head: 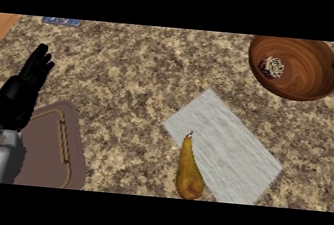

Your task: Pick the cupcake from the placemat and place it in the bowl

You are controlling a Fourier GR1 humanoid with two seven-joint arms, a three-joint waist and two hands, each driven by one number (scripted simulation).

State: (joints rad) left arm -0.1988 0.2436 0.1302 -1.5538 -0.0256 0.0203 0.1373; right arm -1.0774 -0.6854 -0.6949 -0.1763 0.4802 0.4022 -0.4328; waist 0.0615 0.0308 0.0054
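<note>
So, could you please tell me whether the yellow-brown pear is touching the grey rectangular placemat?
Touching: in the head view the yellow-brown pear lies along the lower left edge of the grey rectangular placemat, overlapping it with no gap.

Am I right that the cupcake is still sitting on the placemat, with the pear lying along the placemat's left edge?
Not quite. The head view shows the cupcake already inside the wooden bowl, not on the placemat. The rest holds: the pear does lie along the placemat's left edge.
</note>
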